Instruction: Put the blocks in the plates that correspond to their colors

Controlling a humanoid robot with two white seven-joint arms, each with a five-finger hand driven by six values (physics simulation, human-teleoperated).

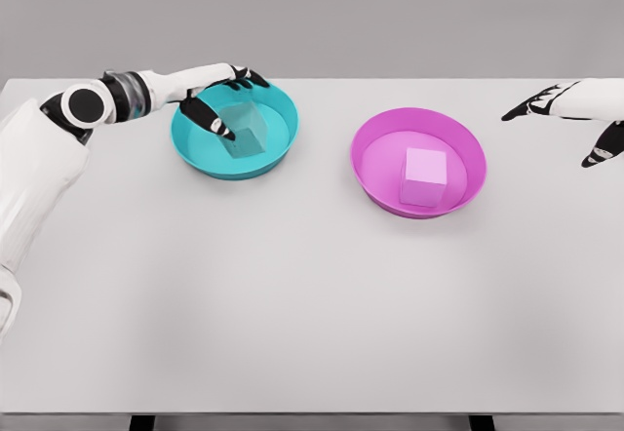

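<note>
A teal block (pixel 249 131) lies inside the teal plate (pixel 282 109) at the left back of the table. My left hand (pixel 222 99) hovers over that plate's left rim with fingers spread, thumb pointing down beside the block, not gripping it. A pink block (pixel 425 176) rests in the magenta plate (pixel 375 143) right of centre. My right hand (pixel 565 119) is at the far right edge, to the right of the magenta plate, fingers spread and holding nothing.
The white table (pixel 292 294) stretches wide toward me in front of both plates. Its far edge runs just behind the teal plate. Dark table legs show under the near edge.
</note>
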